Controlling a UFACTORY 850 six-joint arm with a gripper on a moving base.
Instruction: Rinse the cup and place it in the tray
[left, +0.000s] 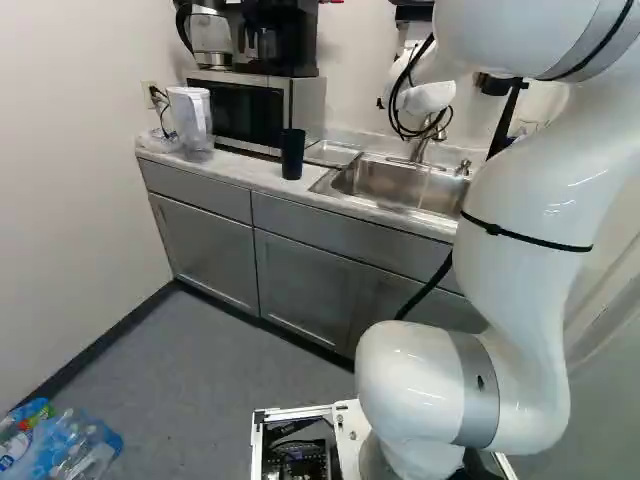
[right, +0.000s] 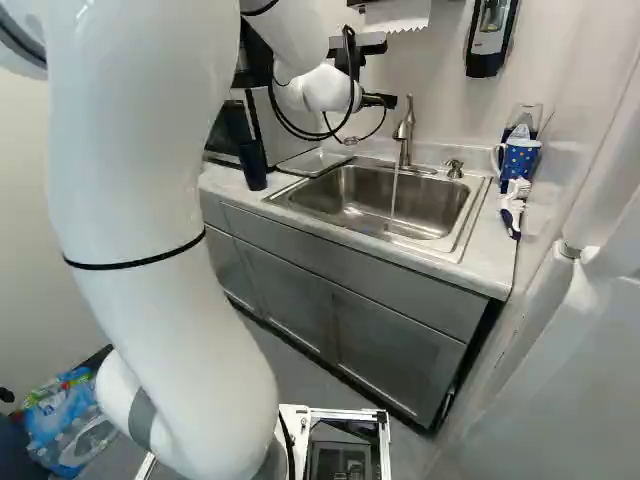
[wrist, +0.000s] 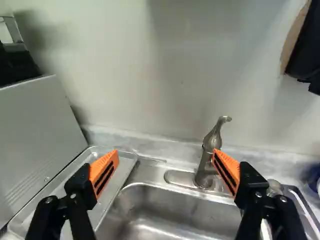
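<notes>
From where I stood, the microwave (left: 250, 105) came first at left, boxing in the tray's (wrist: 131, 162) left side. Next was the dark cup (left: 292, 153), upright on the counter (left: 225, 172) near its front edge, prob. put there b/c sink & tray were close. The near side looked the easiest way in, w/ the tray rim just behind it. Then the sink (right: 405, 200), its bowl roomy, water (right: 393, 200) running from the faucet (right: 404, 135), prob. ready for the rinse. The end effector (wrist: 165, 152) was up by the faucet, fingers spread, holding nothing; it'd need to clear that spout first.
</notes>
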